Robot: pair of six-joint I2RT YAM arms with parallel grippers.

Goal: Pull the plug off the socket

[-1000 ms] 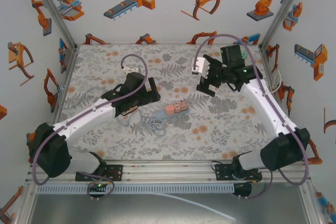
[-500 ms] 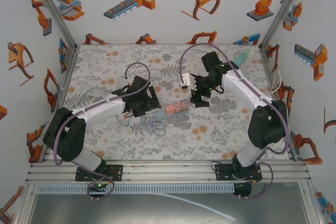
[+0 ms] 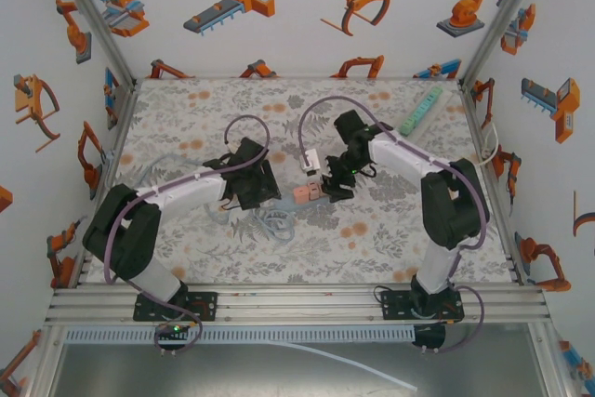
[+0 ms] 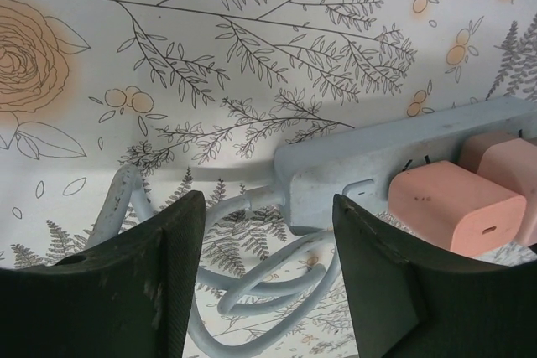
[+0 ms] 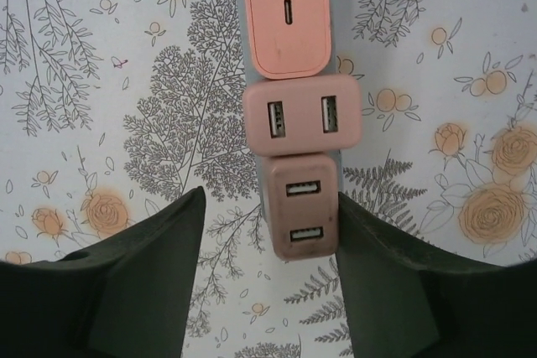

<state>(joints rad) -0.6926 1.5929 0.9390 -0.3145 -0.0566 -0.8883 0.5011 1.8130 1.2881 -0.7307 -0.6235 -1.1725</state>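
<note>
closely over the strip, the right gripper [image 5: 268, 245] stands wide, its dark fingers [image 5: 143, 274] on either side of the nearest plug [image 5: 304, 207]: a gap shows on one side, and on the other the finger is just beside it. that plug is salmon pink, a rounded block with two usb ports facing up, the end one of three seated in the power strip [image 4: 352, 165]. beyond it sit a middle plug [image 5: 302, 115] with two ports side by side and a far plug [image 5: 287, 14] with one small oval slot. the row follows the strip's long axis, which from above runs from lower left up to the right, near the middle of the table [image 3: 186, 109]. the left gripper [image 4: 264, 241] is open too, straddling the strip's other end, where the pale blue-grey cable [image 4: 117, 199] leaves and loops.
</note>
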